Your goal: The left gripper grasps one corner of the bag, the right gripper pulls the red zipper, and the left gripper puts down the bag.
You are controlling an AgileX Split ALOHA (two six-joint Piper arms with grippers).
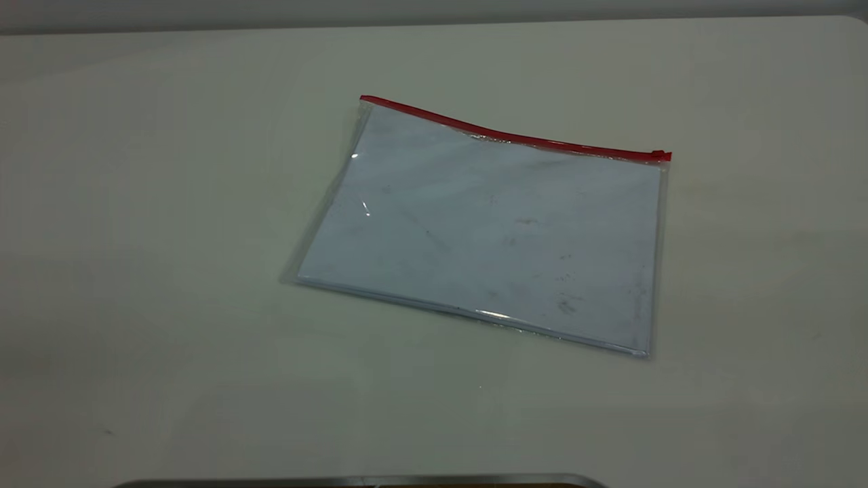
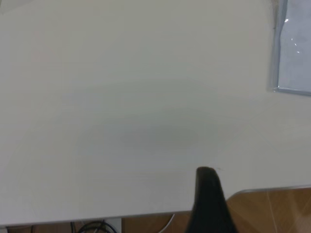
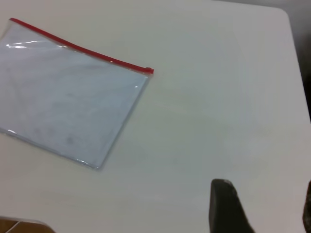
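Lying flat on table (image 1: 135, 203), bag (image 1: 488, 230) — red zipper (image 1: 515, 137) along far edge, running left-right; left gripper wide open, right gripper open, its exact finger spread unclear.

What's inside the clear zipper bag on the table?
White, smudged paper sheets fill the bag beneath the red zipper. How many sheets there are, and anything beneath them, is hidden.

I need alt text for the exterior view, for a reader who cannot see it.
A flat clear plastic bag holding smudged white paper lies alone on a pale table, untouched. Its red zipper runs along the far edge, with the slider at the right end. No gripper appears in this view.
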